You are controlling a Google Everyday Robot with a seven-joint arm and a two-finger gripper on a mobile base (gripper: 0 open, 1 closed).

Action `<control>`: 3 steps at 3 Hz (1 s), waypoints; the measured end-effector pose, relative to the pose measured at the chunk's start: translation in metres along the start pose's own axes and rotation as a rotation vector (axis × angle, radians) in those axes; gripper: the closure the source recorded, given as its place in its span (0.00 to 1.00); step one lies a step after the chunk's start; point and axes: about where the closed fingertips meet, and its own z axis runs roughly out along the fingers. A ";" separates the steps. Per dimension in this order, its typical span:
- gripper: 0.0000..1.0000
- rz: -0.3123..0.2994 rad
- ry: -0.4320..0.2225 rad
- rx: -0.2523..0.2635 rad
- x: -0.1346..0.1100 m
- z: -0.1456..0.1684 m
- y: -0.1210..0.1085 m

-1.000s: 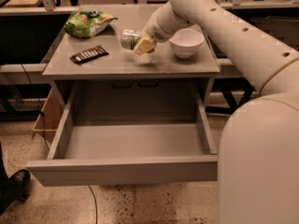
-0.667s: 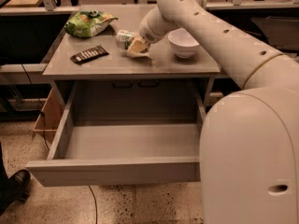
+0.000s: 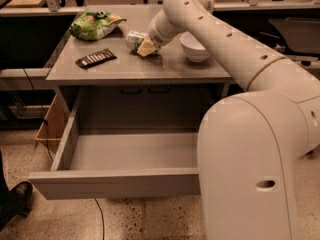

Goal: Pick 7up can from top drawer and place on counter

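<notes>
Grey desk [image 3: 150, 70] stands over the open top drawer [image 3: 115, 184]; your gripper [image 3: 146, 47] rests there, jaws opening at the tilted 7up can [image 3: 133, 38], near the white bowl [image 3: 194, 46].

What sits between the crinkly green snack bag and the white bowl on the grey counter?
Camera view: the small white-and-green aluminium 7up can, with the gripper right at it.

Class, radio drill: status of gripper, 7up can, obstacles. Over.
Gripper at 7up can, over counter. Can out of top drawer, which stands open. White bowl close beside.
</notes>
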 end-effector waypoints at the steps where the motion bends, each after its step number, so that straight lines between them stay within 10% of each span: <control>1: 0.30 0.005 -0.010 -0.008 0.001 0.000 0.000; 3: 0.00 -0.015 -0.109 -0.075 -0.004 -0.011 0.016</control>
